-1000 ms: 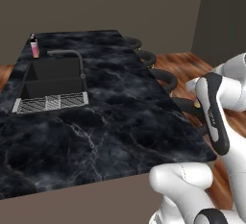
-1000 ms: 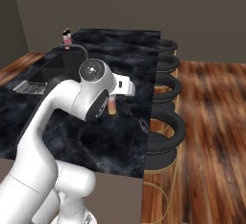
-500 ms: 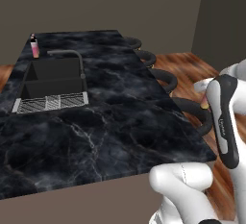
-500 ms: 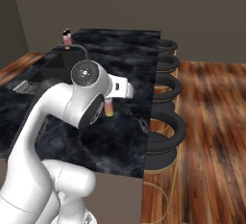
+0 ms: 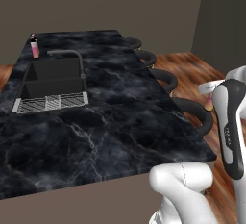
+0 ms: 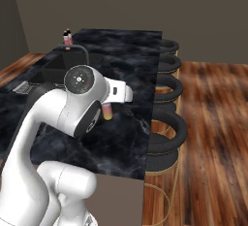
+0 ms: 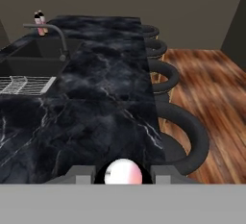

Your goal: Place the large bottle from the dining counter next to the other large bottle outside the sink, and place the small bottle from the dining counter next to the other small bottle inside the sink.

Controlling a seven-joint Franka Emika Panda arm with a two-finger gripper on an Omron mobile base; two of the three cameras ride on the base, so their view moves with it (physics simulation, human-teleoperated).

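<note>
At the far left corner of the black marble worktop (image 5: 110, 103) stand two pink bottles with dark caps (image 5: 34, 46), just beyond the sink (image 5: 53, 76); any label on them is too small to read. The sink has two basins, one curved faucet (image 5: 72, 59) and one ribbed drain rack (image 5: 50, 103). Four round black stools (image 6: 164, 99) line the worktop's right edge. At the near right, the claw (image 7: 123, 175) is closed on a third pink bottle (image 6: 106, 111), held above the worktop near the stools. No writing shows on it.
</note>
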